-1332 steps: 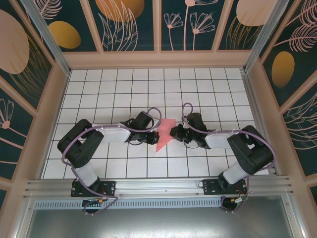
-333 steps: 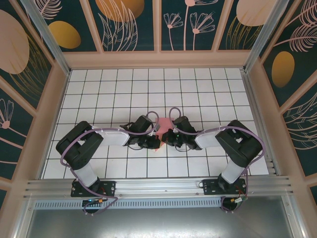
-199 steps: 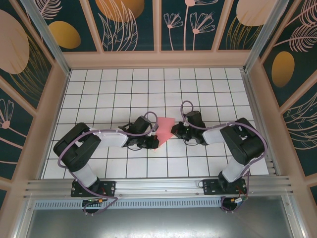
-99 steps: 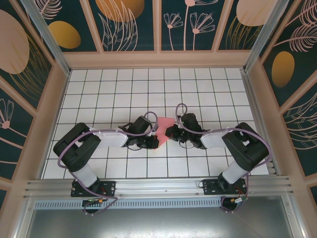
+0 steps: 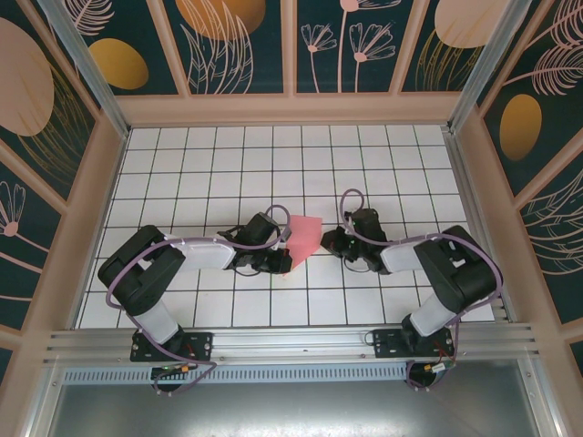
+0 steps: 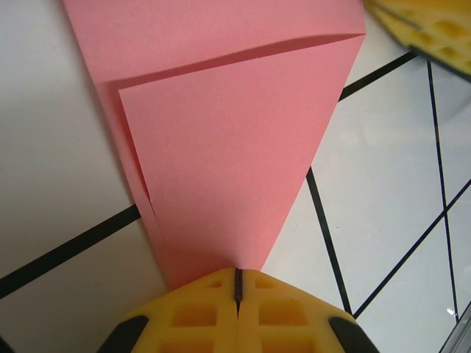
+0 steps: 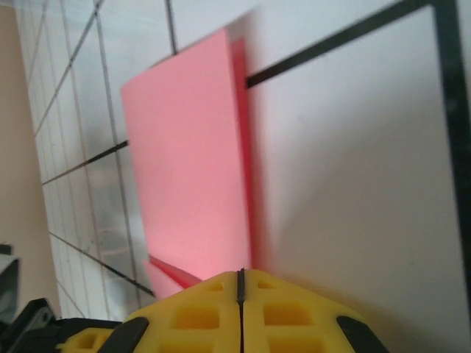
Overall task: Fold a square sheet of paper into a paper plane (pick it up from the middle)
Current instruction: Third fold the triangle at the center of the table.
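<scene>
The left gripper [image 6: 237, 273] is clamping the paper's [image 6: 228, 147] 7 o'clock tip, and the right gripper [image 7: 241, 275], closed tight at 3 o'clock, is risking nudging the folds askew.

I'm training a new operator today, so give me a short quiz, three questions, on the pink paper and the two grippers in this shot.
1. True or false: the paper lies as a flat, unfolded square.
2. The paper's narrow tip sits at which arm's fingertips? A left, B right, C neither.
3. Are the left gripper and the right gripper open or shut?

Key
1. False: it is folded into a wedge with a flap on top.
2. A.
3. Both shut.
</scene>
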Available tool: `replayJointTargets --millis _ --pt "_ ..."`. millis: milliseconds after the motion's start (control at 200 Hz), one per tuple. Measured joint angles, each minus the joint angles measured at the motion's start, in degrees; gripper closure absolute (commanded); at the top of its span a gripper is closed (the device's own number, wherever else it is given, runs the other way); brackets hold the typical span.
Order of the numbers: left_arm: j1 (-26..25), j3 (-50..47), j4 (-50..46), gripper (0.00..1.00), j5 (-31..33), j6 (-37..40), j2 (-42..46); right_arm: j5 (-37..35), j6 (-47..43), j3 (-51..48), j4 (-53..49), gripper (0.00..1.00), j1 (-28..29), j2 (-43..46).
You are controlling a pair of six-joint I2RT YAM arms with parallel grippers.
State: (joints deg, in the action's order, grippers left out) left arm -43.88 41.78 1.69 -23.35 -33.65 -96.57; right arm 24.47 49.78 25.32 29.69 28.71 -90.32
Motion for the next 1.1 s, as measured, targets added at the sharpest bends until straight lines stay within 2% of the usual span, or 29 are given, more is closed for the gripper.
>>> replayJointTargets --millis 245,425,580,856,1101 --pt "0.00 0.02 -0.02 0.96 -0.13 0.00 0.00 -0.59 0.07 1.88 -0.09 0.91 6.64 2.51" --pt "0.00 0.04 -0.07 0.95 -0.13 0.00 0.00 -0.66 0.26 3.56 0.09 0.92 10.38 -1.53" --pt "0.00 0.44 -0.87 0.94 -0.11 0.20 0.00 -1.53 0.24 3.67 -0.66 0.94 10.49 -5.14" --pt "0.00 1.53 -6.10 0.86 0.26 0.55 3.23 -1.64 0.09 4.48 -1.18 0.95 10.29 -5.68" --pt "0.00 2.75 -3.10 0.84 -5.01 -1.46 5.33 -1.68 0.09 4.59 -1.44 0.95 10.29 -5.68"
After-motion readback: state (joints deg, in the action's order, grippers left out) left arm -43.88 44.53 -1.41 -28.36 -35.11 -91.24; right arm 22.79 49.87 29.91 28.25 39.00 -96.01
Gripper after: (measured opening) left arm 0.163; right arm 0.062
